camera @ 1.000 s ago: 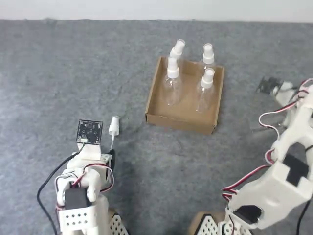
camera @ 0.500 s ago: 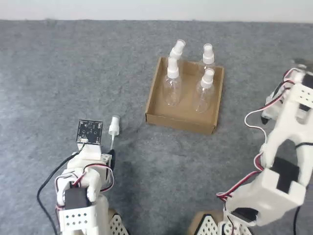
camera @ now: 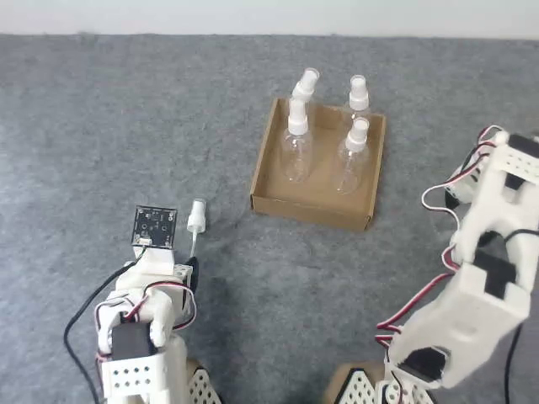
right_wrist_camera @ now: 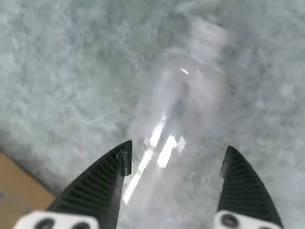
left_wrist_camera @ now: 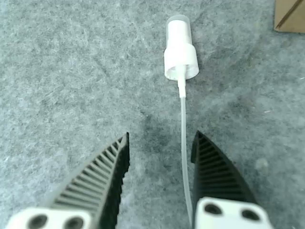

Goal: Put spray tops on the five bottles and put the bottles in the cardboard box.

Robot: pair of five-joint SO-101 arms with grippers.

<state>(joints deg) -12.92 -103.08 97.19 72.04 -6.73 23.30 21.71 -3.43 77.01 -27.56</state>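
Note:
The cardboard box (camera: 268,156) stands mid-table and holds several clear bottles (camera: 297,150) with white spray tops on them. One loose spray top (camera: 196,217) lies on the grey carpet left of the box. In the left wrist view this spray top (left_wrist_camera: 180,51) points away from me, and its thin tube runs back between the fingers of my open left gripper (left_wrist_camera: 161,139). My right gripper (right_wrist_camera: 178,149) is open right of the box, just above a clear uncapped bottle (right_wrist_camera: 183,93) that lies on the carpet, its fingers on either side.
Grey carpet covers the table, with free room left of and in front of the box. A brown box corner (right_wrist_camera: 10,200) shows close to my right gripper. The right arm (camera: 488,252) is bent forward and down at the right edge.
The right arm has swung and folded down near the box's right side, over the lying bottle. The left arm and the loose spray top have not moved.

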